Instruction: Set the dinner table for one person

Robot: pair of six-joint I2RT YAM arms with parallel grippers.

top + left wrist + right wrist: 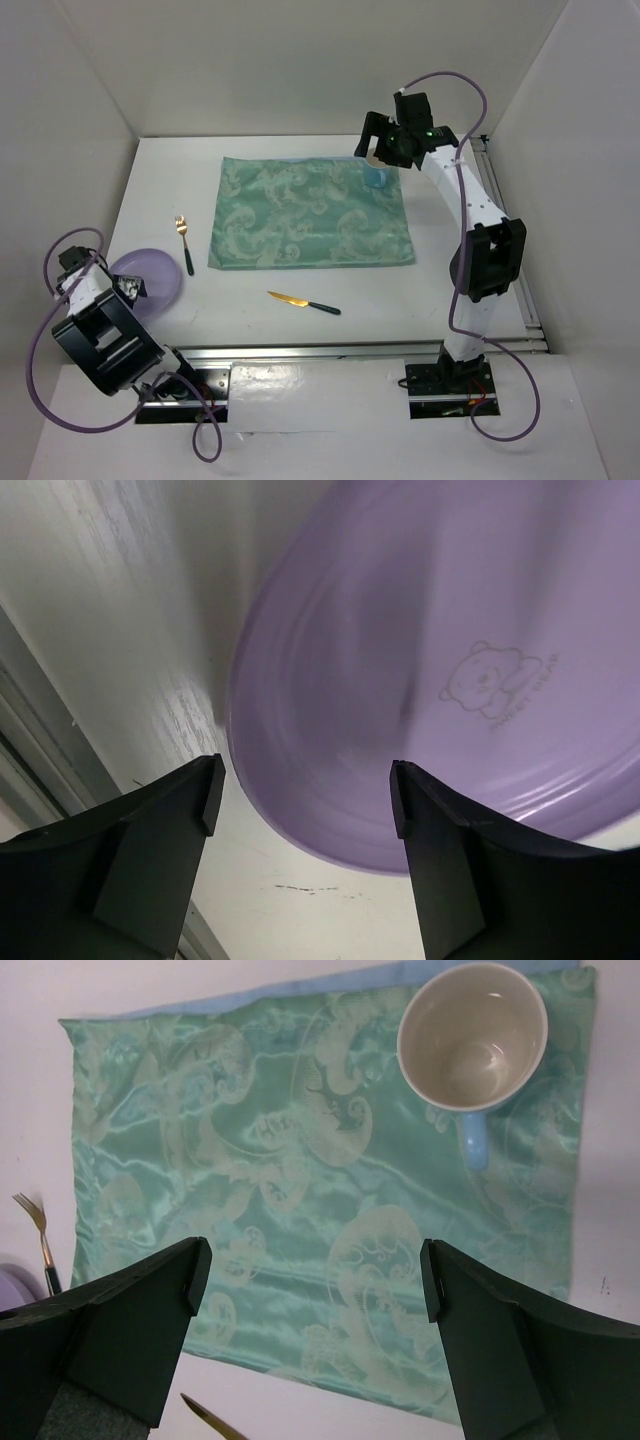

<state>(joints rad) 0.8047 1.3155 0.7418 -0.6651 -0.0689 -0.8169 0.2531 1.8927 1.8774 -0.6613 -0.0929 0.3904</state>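
left tool (305,780) hangs released, fingers wide, over the near rim of a purple plate (450,660) at the left edge of the white desk (430,290). the plate carries a bear outline with small writing too blurred to read. rightward lie a gold fork (183,240), a gold knife (300,302) and the teal placemat (310,212). a pale blue cup (473,1035) stands upright on the mat's far right corner. right tool (312,1265) hangs released above the mat. a silver rail (330,350) lines the desk's near edge.
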